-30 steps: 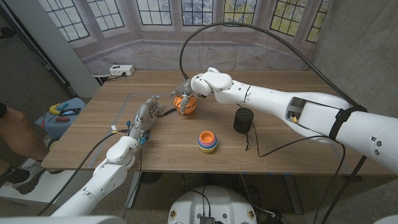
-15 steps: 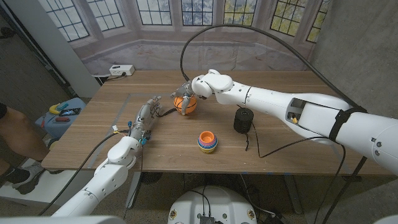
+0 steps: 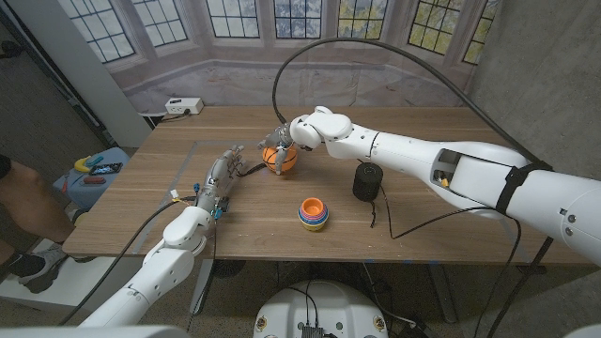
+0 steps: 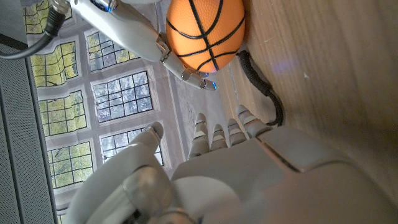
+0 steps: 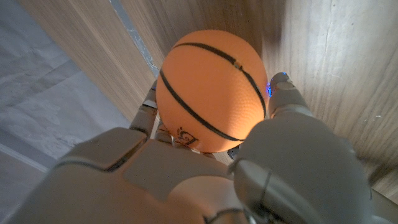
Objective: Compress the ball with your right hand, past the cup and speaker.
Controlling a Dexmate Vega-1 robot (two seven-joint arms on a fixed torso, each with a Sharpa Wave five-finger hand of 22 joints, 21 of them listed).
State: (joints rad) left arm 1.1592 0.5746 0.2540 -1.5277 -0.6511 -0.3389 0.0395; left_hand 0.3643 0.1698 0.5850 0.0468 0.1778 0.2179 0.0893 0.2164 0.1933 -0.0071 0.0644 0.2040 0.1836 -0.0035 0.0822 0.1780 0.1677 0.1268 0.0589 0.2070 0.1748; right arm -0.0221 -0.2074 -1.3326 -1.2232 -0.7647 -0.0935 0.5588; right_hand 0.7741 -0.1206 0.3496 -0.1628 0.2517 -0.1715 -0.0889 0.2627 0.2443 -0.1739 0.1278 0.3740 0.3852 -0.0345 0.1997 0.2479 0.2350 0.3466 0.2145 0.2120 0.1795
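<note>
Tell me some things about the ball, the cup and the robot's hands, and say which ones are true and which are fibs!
1. The right hand is open around the orange ball. True.
2. The ball sits inside the stacked cup. False: it is on the table, farther back than the cup.
3. The black speaker stands beside the right arm. True.
4. The left hand holds the cup. False: it holds nothing and is apart from the cup.
5. The ball is blue. False: it is orange with black lines.

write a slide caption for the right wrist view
Right robot hand is open around the orange basketball-patterned ball over the wooden table, fingers at its sides.
</note>
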